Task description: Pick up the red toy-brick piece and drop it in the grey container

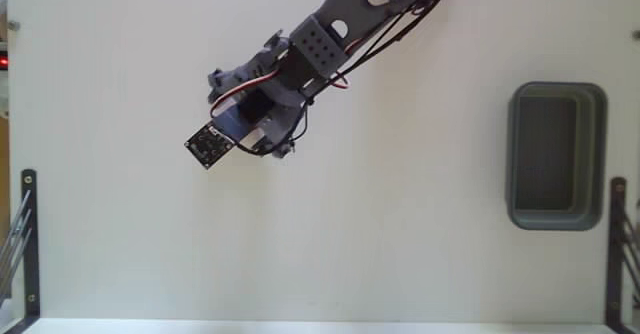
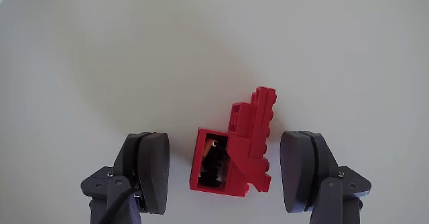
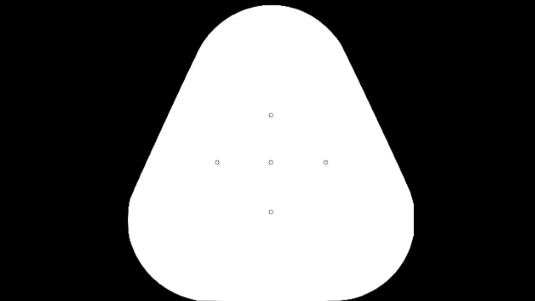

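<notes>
Between the released fingers point(image 2: 231, 174), the red toy-brick piece point(image 2: 234, 153) lies untouched, small gaps either side.

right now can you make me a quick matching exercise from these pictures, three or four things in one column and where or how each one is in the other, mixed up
Column one:
1. red toy-brick piece
2. grey container
3. gripper
4. arm

Column two:
a. at the right side of the table in the fixed view, nothing seen inside
b. reaches in from the top edge of the fixed view
c. lies on the table between the two fingers in the wrist view
d. open, one finger on each side of the piece, gaps on both sides

Pairs: 1-c, 2-a, 3-d, 4-b
</notes>
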